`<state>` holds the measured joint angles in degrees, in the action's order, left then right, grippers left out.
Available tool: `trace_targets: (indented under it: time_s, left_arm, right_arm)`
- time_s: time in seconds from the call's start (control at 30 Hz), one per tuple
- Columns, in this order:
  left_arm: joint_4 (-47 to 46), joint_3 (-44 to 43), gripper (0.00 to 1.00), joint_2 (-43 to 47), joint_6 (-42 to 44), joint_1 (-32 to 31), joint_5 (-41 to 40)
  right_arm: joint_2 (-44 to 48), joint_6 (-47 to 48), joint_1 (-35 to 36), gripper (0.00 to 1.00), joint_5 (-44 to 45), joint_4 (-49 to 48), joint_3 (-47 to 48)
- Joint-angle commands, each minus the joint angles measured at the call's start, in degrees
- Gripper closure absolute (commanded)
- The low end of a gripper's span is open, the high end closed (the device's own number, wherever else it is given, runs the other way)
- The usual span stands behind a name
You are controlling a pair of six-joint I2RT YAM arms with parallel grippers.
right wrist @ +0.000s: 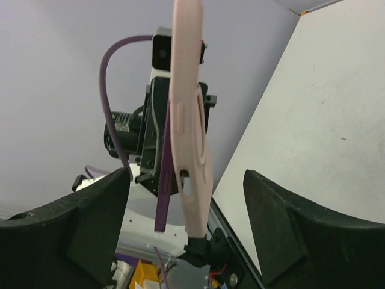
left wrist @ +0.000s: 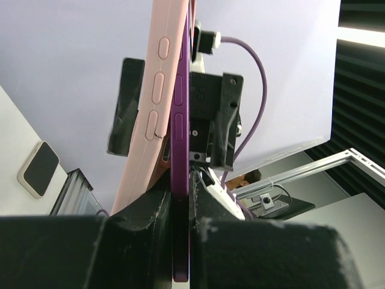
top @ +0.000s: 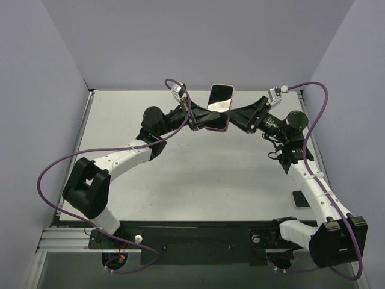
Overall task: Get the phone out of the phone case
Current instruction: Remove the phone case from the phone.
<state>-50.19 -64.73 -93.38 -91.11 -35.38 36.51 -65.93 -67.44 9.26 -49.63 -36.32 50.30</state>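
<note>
1. Two black grippers meet over the far middle of the white tabletop (top: pixel 180 180), with the arms angled in from either side.
2. The left gripper (left wrist: pixel 179 203) is clenched on the near end of the slim purple phone (left wrist: pixel 180 150), which shows edge-on in the left wrist view.
3. The pale pink rubbery phone case (right wrist: pixel 189 108) runs alongside the phone. It is parted from the phone at the end nearest the left gripper and lies against it at the far end. Its side buttons (left wrist: pixel 157 90) face the left wrist camera.
4. The right gripper (right wrist: pixel 186 186) is released. Its fingers (right wrist: pixel 96 211) stand wide on each side of the case, apart from it.
5. One small white-rimmed, dark-faced pad (top: pixel 301 198) lies on the tabletop beside the right arm.
6. Purple cables (top: pixel 60 162) loop from both wrists.
</note>
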Motion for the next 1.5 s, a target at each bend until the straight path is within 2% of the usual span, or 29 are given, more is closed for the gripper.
trace_targets:
  time_s: [0.0,0.03,0.07,0.17,0.2,0.27,0.5,0.97,1.23,1.3,1.33,1.43,1.47]
  left_arm:
    - [-6.8,0.0,1.0,4.6,-1.8,1.0,-0.7]
    - [-6.6,0.1,1.0,4.7,-1.8,1.1,-0.8]
    - [-6.4,0.4,1.0,4.8,-1.9,1.2,-1.0]
    - [-6.1,1.0,1.0,5.1,-1.9,1.2,-1.7]
    - [-6.1,1.1,1.0,5.2,-1.9,1.2,-1.9]
    - [-5.9,1.3,1.0,5.4,-1.9,1.2,-2.2]
    - [-5.2,1.1,1.0,5.6,-1.7,1.2,-2.9]
    - [-3.6,2.5,1.0,6.7,-0.6,0.4,-3.6]
    - [-3.5,2.9,1.0,6.8,-0.6,0.0,-3.6]
    - [-3.3,3.0,1.0,6.8,-0.6,-0.2,-3.6]
    - [-3.3,3.2,1.0,6.8,-0.6,-0.3,-3.6]
    - [-3.7,4.5,1.0,6.9,-1.6,-0.5,-4.4]
    - [-3.8,4.9,1.0,7.1,-2.0,-0.5,-5.1]
  right_arm:
    - [5.2,4.5,0.1,0.31,-1.7,-4.7,-2.8]
    - [6.1,6.3,0.1,0.33,-0.4,-3.3,-2.8]
    - [6.4,7.5,0.2,0.41,0.1,0.0,-2.8]
    - [7.7,10.0,0.5,0.51,1.4,2.6,-3.1]
    - [8.1,10.2,0.7,0.58,1.8,3.1,-3.3]
    - [8.5,11.6,1.3,0.65,3.7,5.2,-3.4]
    - [8.7,16.3,5.6,0.67,6.3,10.3,-2.4]
    - [8.8,16.4,9.4,0.7,13.9,8.6,-2.7]
    - [8.0,16.0,11.7,0.78,16.2,6.1,-2.7]
    - [8.0,16.5,12.4,0.86,17.5,6.1,-2.6]
    - [8.1,16.6,12.5,1.0,20.0,7.3,-2.6]
    - [9.8,19.6,13.2,1.0,31.5,18.8,-1.6]
    - [10.3,20.1,13.3,1.0,37.7,20.7,-1.7]
